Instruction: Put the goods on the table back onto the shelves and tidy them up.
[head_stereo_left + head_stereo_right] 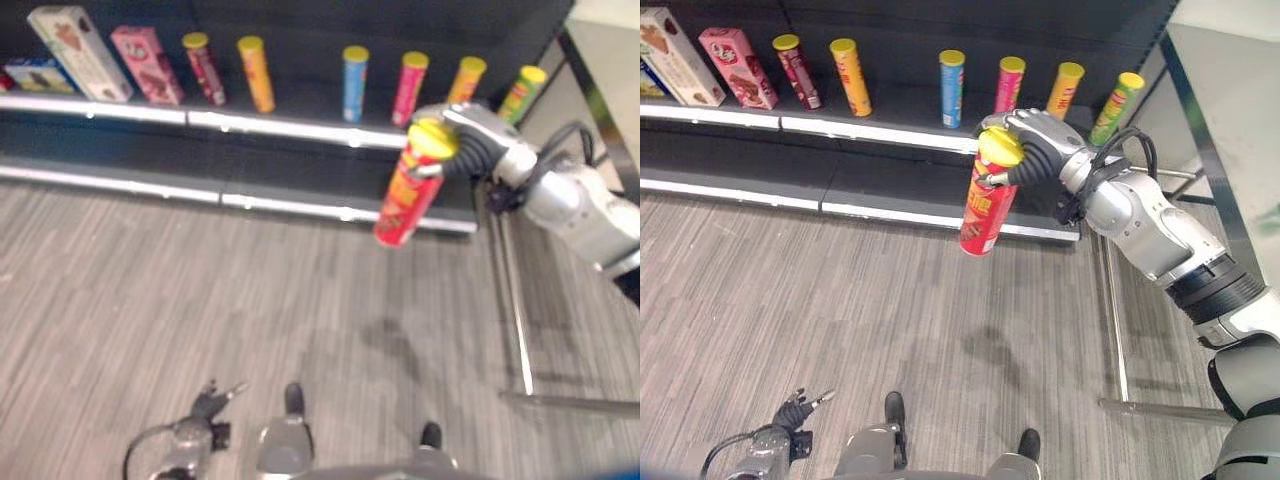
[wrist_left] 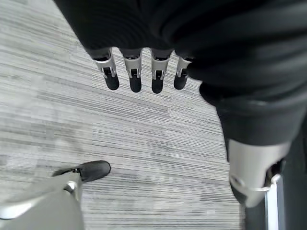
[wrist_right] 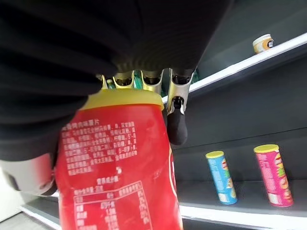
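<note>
A red tube can (image 1: 987, 210) with a yellow lid hangs tilted in front of the dark shelf (image 1: 870, 130), above the floor. My right hand (image 1: 1040, 145) is shut on its top end, fingers curled over the lid; the right wrist view shows the can (image 3: 117, 163) close up under the fingers (image 3: 176, 122). On the shelf behind stand a blue can (image 1: 952, 88), a pink can (image 1: 1008, 85), an orange can (image 1: 1065, 90) and a green can (image 1: 1115, 108). My left hand (image 1: 790, 412) hangs low by the floor, its fingers (image 2: 134, 76) straight and holding nothing.
Further left on the shelf stand an orange can (image 1: 850, 75), a dark red can (image 1: 795, 70), a pink box (image 1: 735, 65) and a white box (image 1: 675, 55). A lower shelf edge (image 1: 890, 213) runs beneath. A metal frame (image 1: 1115, 330) stands at the right.
</note>
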`<state>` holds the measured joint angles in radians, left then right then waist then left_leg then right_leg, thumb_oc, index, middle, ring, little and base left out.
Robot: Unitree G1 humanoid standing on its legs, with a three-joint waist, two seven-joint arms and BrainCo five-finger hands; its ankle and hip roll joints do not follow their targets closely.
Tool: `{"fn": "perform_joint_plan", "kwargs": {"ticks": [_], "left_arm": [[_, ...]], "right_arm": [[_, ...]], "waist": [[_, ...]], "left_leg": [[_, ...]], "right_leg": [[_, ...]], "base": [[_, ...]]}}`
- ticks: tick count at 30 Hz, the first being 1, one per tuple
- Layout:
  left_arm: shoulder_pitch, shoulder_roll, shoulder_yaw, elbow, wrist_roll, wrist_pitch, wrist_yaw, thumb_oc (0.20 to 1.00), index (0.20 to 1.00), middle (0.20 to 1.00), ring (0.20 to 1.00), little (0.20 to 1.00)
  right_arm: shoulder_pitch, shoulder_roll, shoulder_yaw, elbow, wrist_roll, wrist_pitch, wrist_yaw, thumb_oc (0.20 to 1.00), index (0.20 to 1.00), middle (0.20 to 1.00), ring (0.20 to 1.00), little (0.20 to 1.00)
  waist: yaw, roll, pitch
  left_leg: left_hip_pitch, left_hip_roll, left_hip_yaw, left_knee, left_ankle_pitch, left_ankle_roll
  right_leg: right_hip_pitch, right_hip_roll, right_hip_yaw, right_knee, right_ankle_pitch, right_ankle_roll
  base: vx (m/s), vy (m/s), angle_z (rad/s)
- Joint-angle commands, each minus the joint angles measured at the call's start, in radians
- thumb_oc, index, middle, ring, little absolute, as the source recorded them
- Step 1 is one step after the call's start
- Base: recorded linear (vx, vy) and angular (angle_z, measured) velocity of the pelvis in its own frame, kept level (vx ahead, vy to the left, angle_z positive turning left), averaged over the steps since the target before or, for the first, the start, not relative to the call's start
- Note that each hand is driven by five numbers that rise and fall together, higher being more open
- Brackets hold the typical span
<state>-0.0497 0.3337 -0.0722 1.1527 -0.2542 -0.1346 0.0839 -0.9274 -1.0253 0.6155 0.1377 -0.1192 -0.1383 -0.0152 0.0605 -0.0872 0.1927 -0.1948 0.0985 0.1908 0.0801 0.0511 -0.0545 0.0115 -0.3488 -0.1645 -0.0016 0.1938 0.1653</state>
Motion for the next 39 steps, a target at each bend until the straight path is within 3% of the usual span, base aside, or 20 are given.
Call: {"fn": "perform_joint_plan", "kwargs": {"ticks": [1,2,4,6,10,16,18,19,22,25,26,27,29,31,32,33,35,36,38,39], "left_arm": [[0.017,0.031,-0.047,0.01,0.034,0.002,-0.008,1.0,1.0,1.0,1.0,1.0],[0.016,0.032,-0.048,0.01,0.034,0.002,-0.008,1.0,1.0,1.0,1.0,1.0],[0.002,0.024,-0.067,0.009,0.035,0.008,-0.026,1.0,1.0,1.0,1.0,1.0],[-0.001,0.021,-0.071,0.01,0.035,0.008,-0.03,1.0,1.0,1.0,1.0,1.0],[0.002,-0.002,-0.086,0.021,0.032,0.016,-0.046,1.0,1.0,1.0,1.0,1.0],[0.041,-0.021,-0.101,0.019,0.03,0.021,-0.061,1.0,1.0,1.0,1.0,1.0],[0.047,-0.02,-0.099,0.021,0.026,0.025,-0.063,1.0,1.0,1.0,1.0,1.0],[0.048,-0.014,-0.099,0.021,0.026,0.03,-0.063,1.0,1.0,1.0,1.0,1.0],[0.047,-0.015,-0.101,0.019,0.03,0.023,-0.062,1.0,1.0,1.0,1.0,1.0],[0.06,-0.038,-0.116,0.01,0.042,0.024,-0.061,1.0,1.0,1.0,1.0,1.0],[0.06,-0.038,-0.116,0.01,0.042,0.024,-0.061,1.0,1.0,1.0,1.0,1.0],[0.066,-0.043,-0.121,-0.003,0.046,0.024,-0.06,1.0,1.0,1.0,1.0,1.0],[0.059,-0.041,-0.112,-0.014,0.038,0.026,-0.055,1.0,1.0,1.0,1.0,1.0],[0.06,-0.041,-0.113,-0.02,0.026,0.019,-0.054,1.0,1.0,1.0,1.0,1.0],[0.068,-0.034,-0.104,-0.025,0.018,0.019,-0.057,1.0,1.0,1.0,1.0,1.0],[0.068,-0.034,-0.104,-0.025,0.018,0.019,-0.057,1.0,1.0,1.0,1.0,1.0],[0.077,-0.021,-0.083,-0.025,-0.007,0.007,-0.053,1.0,1.0,1.0,1.0,1.0],[0.079,-0.013,-0.074,-0.022,-0.033,0.002,-0.055,1.0,1.0,1.0,1.0,1.0],[0.085,-0.008,-0.071,-0.018,-0.039,-0.013,-0.047,1.0,1.0,1.0,1.0,1.0],[0.085,-0.008,-0.072,-0.018,-0.039,-0.013,-0.047,1.0,1.0,1.0,1.0,1.0]], "right_arm": [[0.003,-0.091,-0.121,-0.002,0.019,-0.001,-0.064,0.2,0.2,0.2,0.2,0.2],[0.005,-0.092,-0.123,-0.003,0.018,-0.001,-0.064,0.2,0.2,0.2,0.2,0.2],[0.045,-0.14,-0.161,-0.004,0.024,0.002,-0.072,0.2,0.2,0.2,0.2,0.2],[0.057,-0.148,-0.173,-0.008,0.03,-0.001,-0.074,0.2,0.2,0.2,0.2,0.2],[0.151,-0.178,-0.239,0.011,0.054,-0.003,-0.071,0.2,0.2,0.2,0.2,0.2],[0.243,-0.189,-0.292,0.037,0.054,0.01,-0.049,0.2,0.2,0.2,0.2,0.2],[0.239,-0.181,-0.283,0.049,0.056,0.012,-0.039,0.2,0.2,0.2,0.2,0.2],[0.225,-0.168,-0.267,0.056,0.058,0.012,-0.035,0.2,0.2,0.2,0.2,0.2],[0.211,-0.171,-0.256,0.059,0.058,0.007,-0.039,0.2,0.2,0.2,0.2,0.2],[0.166,-0.174,-0.207,0.06,0.028,0.017,-0.026,0.2,0.2,0.2,0.2,0.2],[0.166,-0.174,-0.207,0.06,0.028,0.017,-0.026,0.2,0.2,0.2,0.2,0.2],[0.151,-0.182,-0.2,0.052,0.025,0.013,-0.026,0.2,0.2,0.2,0.2,0.2],[0.145,-0.181,-0.203,0.062,0.029,0.018,-0.035,0.2,0.2,0.2,0.2,0.2],[0.136,-0.18,-0.196,0.089,0.033,0.02,-0.048,0.2,0.2,0.2,0.2,0.2],[0.116,-0.193,-0.186,0.099,0.04,0.023,-0.045,0.2,0.2,0.2,0.2,0.2],[0.115,-0.193,-0.185,0.1,0.04,0.023,-0.045,0.2,0.2,0.2,0.2,0.2],[0.107,-0.202,-0.186,0.113,0.055,0.017,-0.048,0.2,0.2,0.2,0.2,0.2],[0.108,-0.193,-0.186,0.146,0.071,0.014,-0.047,0.2,0.2,0.2,0.2,0.2],[0.115,-0.192,-0.19,0.185,0.078,0.005,-0.062,0.2,0.2,0.2,0.2,0.2],[0.117,-0.192,-0.192,0.185,0.078,0.005,-0.062,0.2,0.2,0.2,0.2,0.2]], "waist": [[-0.014,0.01,-0.003],[-0.015,0.01,-0.004],[-0.054,0.025,0.038],[-0.066,0.027,0.053],[-0.114,0.016,0.075],[-0.162,0.032,0.074],[-0.168,0.038,0.065],[-0.169,0.035,0.054],[-0.18,0.043,0.041],[-0.206,0.101,0.019],[-0.207,0.1,0.018],[-0.204,0.124,0.027],[-0.193,0.112,0.044],[-0.175,0.092,0.065],[-0.146,0.083,0.07],[-0.145,0.08,0.069],[-0.116,0.075,0.059],[-0.088,0.089,0.035],[-0.068,0.092,0.017],[-0.067,0.092,0.015]], "left_leg": [[-0.009,-0.017,-0.042,0.024,-0.093,-0.057],[-0.012,-0.017,-0.043,0.023,-0.091,-0.057],[0.048,-0.061,-0.105,0.029,-0.12,-0.044],[0.07,-0.076,-0.128,0.037,-0.135,-0.04],[0.151,-0.176,-0.251,0.079,-0.213,-0.029],[0.245,-0.194,-0.357,0.15,-0.293,-0.042],[0.292,-0.19,-0.364,0.141,-0.31,-0.05],[0.336,-0.186,-0.358,0.131,-0.327,-0.051],[0.367,-0.167,-0.352,0.125,-0.336,-0.056],[0.356,-0.097,-0.323,0.29,-0.165,-0.152],[0.355,-0.098,-0.324,0.289,-0.164,-0.152],[0.305,-0.091,-0.294,0.474,-0.05,-0.181],[0.235,-0.107,-0.261,0.645,0.022,-0.175],[0.141,-0.074,-0.204,0.711,-0.009,-0.136],[0.072,-0.029,-0.176,0.619,-0.095,-0.092],[0.074,-0.032,-0.173,0.613,-0.09,-0.092],[0.003,-0.012,-0.193,0.404,-0.119,-0.098],[-0.017,0.027,-0.224,0.103,-0.056,-0.127],[-0.061,0.045,-0.268,-0.063,0.041,-0.161],[-0.06,0.047,-0.267,-0.068,0.045,-0.161]], "right_leg": [[-0.033,0.125,0.117,0.059,-0.209,0.09],[-0.035,0.126,0.116,0.059,-0.208,0.089],[-0.134,0.221,0.189,0.092,-0.247,0.075],[-0.15,0.243,0.193,0.098,-0.249,0.068],[-0.246,0.325,0.196,0.068,-0.208,0.068],[-0.276,0.318,0.169,0.082,-0.16,0.07],[-0.298,0.324,0.125,0.09,-0.146,0.07],[-0.316,0.329,0.04,0.112,-0.14,0.062],[-0.296,0.334,0.004,0.114,-0.166,0.042],[-0.264,0.358,0.043,0.159,-0.208,-0.006],[-0.265,0.357,0.043,0.159,-0.208,-0.006],[-0.214,0.368,0.065,0.159,-0.248,-0.035],[-0.159,0.364,0.094,0.138,-0.27,-0.06],[-0.103,0.352,0.133,0.11,-0.282,-0.065],[-0.045,0.341,0.167,0.083,-0.305,-0.053],[-0.045,0.338,0.169,0.081,-0.303,-0.053],[-0.011,0.319,0.218,0.066,-0.326,-0.032],[0.047,0.317,0.255,0.035,-0.355,-0.016],[0.103,0.307,0.298,0.011,-0.377,0.009],[0.102,0.308,0.299,0.01,-0.375,0.009]], "base": [[0.17,0.112,0.54],[0.18,0.088,1.05],[0.29,0.147,1.12],[0.25,0.096,0.98],[0.29,0.008,1.55],[0.37,-0.089,1.32],[0.47,-0.145,0.55],[0.41,-0.137,0.23],[0.36,-0.119,0.07],[0.43,-0.05,0.17],[0.42,-0.003,-0.09],[0.37,-0.009,-0.14],[0.41,-0.039,-0.38],[0.44,-0.032,-0.62],[0.42,0.021,-0.69],[0.43,0.1,-0.8],[0.47,0.226,-0.86],[0.69,0.334,-0.64],[0.63,0.279,-0.88],[0.47,0.198,-1.04]]}}
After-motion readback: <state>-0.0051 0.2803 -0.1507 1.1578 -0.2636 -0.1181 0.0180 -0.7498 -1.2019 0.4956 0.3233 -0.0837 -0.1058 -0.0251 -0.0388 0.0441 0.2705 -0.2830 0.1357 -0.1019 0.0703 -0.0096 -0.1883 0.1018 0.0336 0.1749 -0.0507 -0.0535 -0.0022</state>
